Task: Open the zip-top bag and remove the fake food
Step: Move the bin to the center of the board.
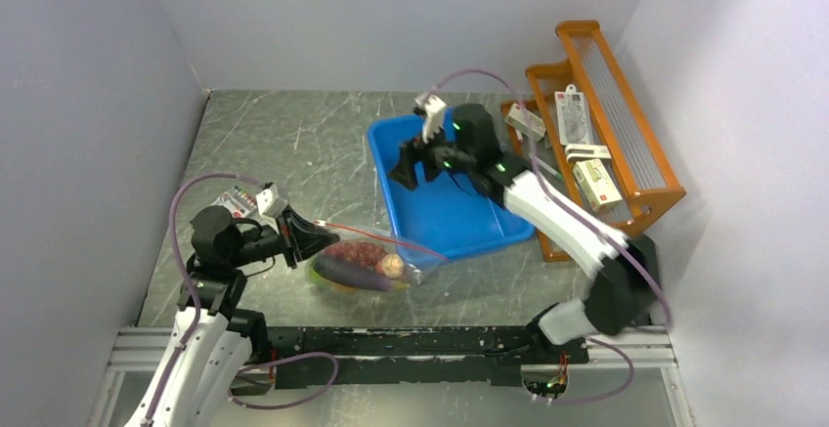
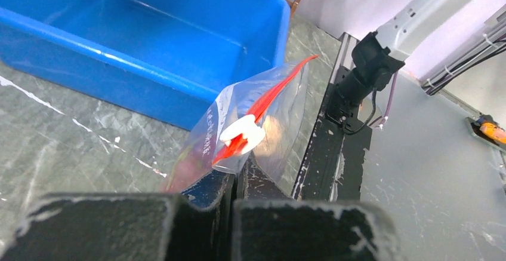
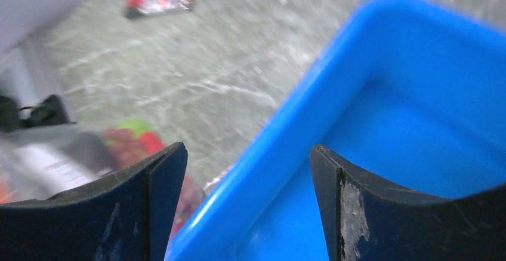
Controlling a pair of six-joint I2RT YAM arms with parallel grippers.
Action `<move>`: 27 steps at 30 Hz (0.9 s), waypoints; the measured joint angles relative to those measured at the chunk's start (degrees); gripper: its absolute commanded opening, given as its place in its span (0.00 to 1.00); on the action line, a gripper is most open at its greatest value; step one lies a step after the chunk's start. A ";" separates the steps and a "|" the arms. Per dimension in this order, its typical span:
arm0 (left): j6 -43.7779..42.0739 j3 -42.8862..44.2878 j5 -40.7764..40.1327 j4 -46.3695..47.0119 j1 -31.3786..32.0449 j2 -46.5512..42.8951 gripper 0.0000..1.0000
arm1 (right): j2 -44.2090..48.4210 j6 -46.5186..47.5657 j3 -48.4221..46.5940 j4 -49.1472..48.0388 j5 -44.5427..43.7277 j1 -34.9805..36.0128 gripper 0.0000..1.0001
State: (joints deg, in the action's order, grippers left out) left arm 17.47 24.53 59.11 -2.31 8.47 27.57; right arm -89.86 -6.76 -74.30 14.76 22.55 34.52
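Note:
The clear zip-top bag [image 1: 367,259] is held up near the table's front, left of the blue bin. Fake food shows through it: dark red grapes [image 1: 360,250], a purple eggplant [image 1: 344,271] and a beige bulb [image 1: 392,267]. Its red-orange zip strip [image 2: 256,110] carries a white slider [image 2: 241,133]. My left gripper [image 1: 315,238] is shut on the bag's left corner, just below the slider in the left wrist view [image 2: 237,174]. My right gripper [image 1: 411,165] is open and empty above the bin's left part; in the right wrist view [image 3: 247,159] it straddles the bin's rim.
The blue bin [image 1: 391,134] stands in the middle of the table, with nothing showing in it. An orange wooden rack [image 1: 626,134] with small boxes stands at the right. A pack of coloured markers [image 1: 235,200] lies behind my left arm. Grey walls close in on three sides.

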 measured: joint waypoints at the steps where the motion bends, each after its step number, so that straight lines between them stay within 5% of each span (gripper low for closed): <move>1: 0.26 -0.48 0.07 0.46 0.00 0.44 0.07 | 5.79 0.63 4.61 -3.82 1.36 0.33 0.75; 4: 0.55 -1.05 0.09 1.11 0.00 1.64 0.07 | 19.56 1.29 17.40 -15.54 5.84 2.60 0.74; 9: -0.13 -1.11 0.09 1.90 0.00 3.28 0.07 | 27.89 1.31 28.63 -24.94 9.14 9.81 0.71; 17: -1.05 -1.11 0.50 1.88 0.74 4.09 0.07 | 21.79 8.81 23.39 -21.53 5.33 19.41 0.67; 27: -1.81 -1.11 0.48 1.75 2.40 1.01 0.07 | 15.08 12.24 17.62 -17.00 3.02 23.02 0.34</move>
State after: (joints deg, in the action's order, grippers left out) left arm 15.66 23.42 59.59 -0.56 10.87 28.58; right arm -74.78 5.48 -56.69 -2.24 25.56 57.54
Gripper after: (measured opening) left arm 0.075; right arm 0.415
